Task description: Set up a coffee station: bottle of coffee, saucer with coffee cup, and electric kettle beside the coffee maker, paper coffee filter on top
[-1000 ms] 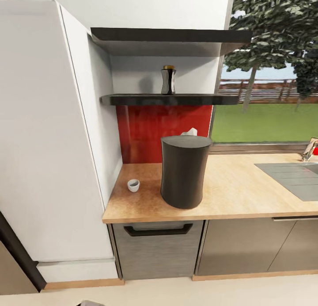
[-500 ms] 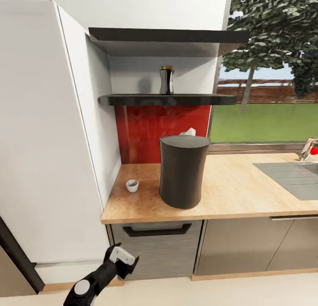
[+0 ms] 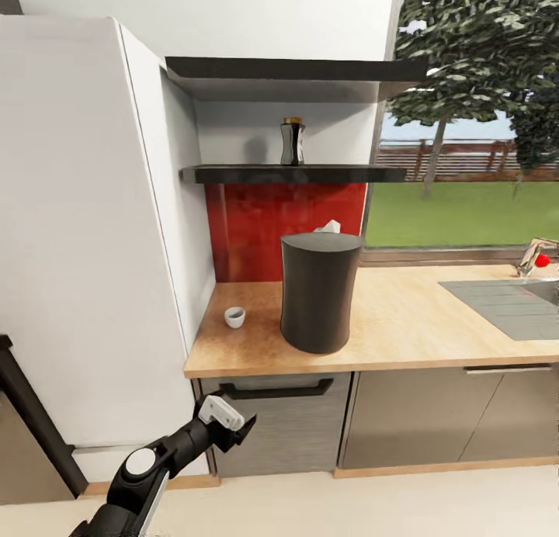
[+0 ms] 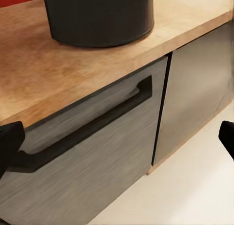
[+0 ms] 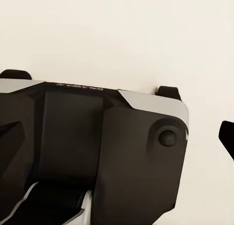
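Nearest the camera, the robot's left arm rises from the lower left of the head view. Its left gripper (image 3: 233,427) hangs in the air in front of a grey drawer (image 3: 272,424) with a dark handle (image 3: 276,389), touching nothing. The fingers stand wide apart and hold nothing; in the left wrist view the dark fingertips (image 4: 9,144) sit at opposite edges of the picture with the drawer front between them. The right gripper's fingers are hard to read in its wrist view, which looks mostly at the robot's own dark body against a pale floor, so its opening cannot be told.

Above the drawer runs the wooden countertop (image 3: 404,327). On it stands the coffee maker (image 3: 319,292), a tall dark cylinder, upright, with something white, possibly a paper filter (image 3: 329,227), just showing behind its top. A small white coffee cup (image 3: 234,317) sits to its left, apart from it, near the white cabinet (image 3: 85,234). A sink (image 3: 512,304) lies far to the right.

Farthest back, above a red wall panel (image 3: 272,226), the bottle of coffee (image 3: 293,141) stands upright on a dark shelf (image 3: 295,174).

The step in hand appears to be fetching that bottle. The arm is well below the shelf, so the next move calls for a long lift and forward reach, keeping the fingers spread until they flank the bottle's narrow middle.
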